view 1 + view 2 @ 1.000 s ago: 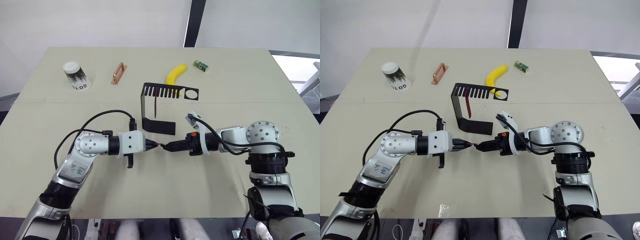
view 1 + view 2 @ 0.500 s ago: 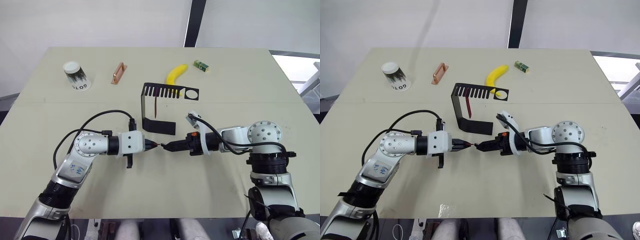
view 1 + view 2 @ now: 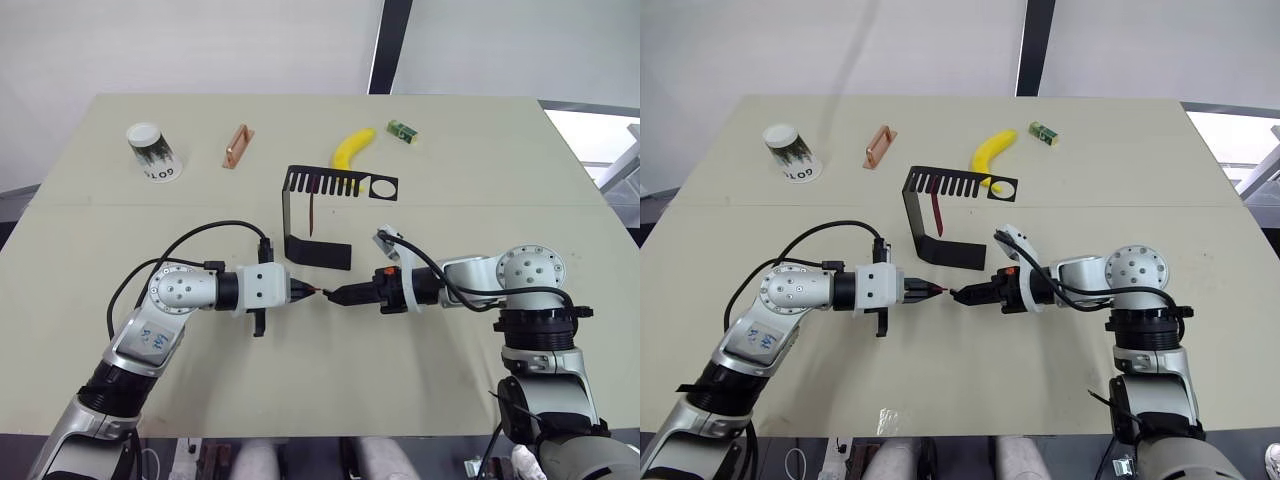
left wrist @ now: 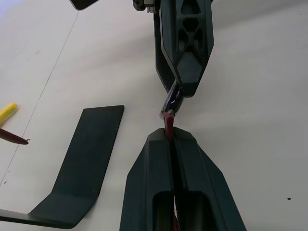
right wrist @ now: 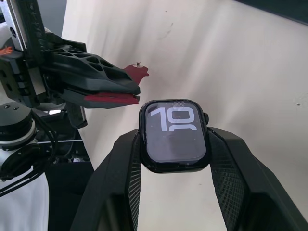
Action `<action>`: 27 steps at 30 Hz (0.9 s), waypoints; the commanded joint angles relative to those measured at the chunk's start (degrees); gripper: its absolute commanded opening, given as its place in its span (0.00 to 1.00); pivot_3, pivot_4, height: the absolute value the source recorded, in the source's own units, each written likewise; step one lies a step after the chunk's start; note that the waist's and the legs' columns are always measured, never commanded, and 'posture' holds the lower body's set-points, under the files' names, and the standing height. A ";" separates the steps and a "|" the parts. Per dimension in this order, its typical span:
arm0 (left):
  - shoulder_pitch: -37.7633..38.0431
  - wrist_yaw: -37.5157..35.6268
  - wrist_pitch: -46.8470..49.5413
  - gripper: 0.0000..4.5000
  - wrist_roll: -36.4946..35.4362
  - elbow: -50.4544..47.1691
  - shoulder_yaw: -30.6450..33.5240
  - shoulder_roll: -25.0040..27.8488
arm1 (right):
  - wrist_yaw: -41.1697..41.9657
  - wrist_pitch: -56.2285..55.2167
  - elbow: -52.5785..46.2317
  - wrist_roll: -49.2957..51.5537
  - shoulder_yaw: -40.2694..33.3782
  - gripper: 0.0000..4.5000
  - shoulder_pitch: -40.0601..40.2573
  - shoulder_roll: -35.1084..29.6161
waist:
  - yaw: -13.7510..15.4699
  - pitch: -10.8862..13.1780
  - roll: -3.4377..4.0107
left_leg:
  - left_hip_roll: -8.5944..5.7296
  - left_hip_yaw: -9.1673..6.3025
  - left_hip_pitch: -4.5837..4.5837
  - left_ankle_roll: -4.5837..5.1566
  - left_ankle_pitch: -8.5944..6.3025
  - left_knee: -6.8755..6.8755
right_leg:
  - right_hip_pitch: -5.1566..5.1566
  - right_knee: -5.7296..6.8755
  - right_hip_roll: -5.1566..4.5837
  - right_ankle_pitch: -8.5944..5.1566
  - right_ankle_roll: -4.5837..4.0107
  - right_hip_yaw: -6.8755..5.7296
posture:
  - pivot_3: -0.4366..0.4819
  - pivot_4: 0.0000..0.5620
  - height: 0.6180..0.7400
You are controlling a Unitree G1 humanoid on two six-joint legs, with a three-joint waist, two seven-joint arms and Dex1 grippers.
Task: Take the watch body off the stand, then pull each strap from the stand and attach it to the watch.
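Observation:
My left gripper (image 3: 306,291) is shut on a dark red strap (image 4: 168,122) whose end sticks out past the fingertips. Facing it, my right gripper (image 3: 338,295) is shut on the watch body (image 5: 175,135), a black rounded-square case with light digits on its screen. The strap's end (image 5: 117,98) sits right beside the case's edge (image 4: 172,102); whether they touch I cannot tell. Both grippers meet tip to tip over the table, just in front of the stand (image 3: 318,252). A second dark red strap (image 3: 312,212) hangs from the stand's slotted top shelf (image 3: 340,184).
At the back of the table are a standing paper cup (image 3: 153,152), a copper-coloured handle (image 3: 237,146), a banana (image 3: 352,148) and a small green block (image 3: 402,130). The stand's flat base (image 4: 91,149) lies close to the left fingers.
The right arm has hardly moved. Both grippers stay tip to tip with strap and watch body still held.

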 commanded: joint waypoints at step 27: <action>-1.46 0.03 -0.09 0.00 -0.01 0.14 -0.04 -0.81 | -2.56 0.24 -1.44 3.97 -2.70 0.34 -0.26 0.61 | 0.02 0.00 0.00 | 0.00 -0.03 -0.08 0.01 0.00 -0.03 | -0.02 -0.10 0.00 0.00 0.00 -0.01 | 0.48 0.27 1.00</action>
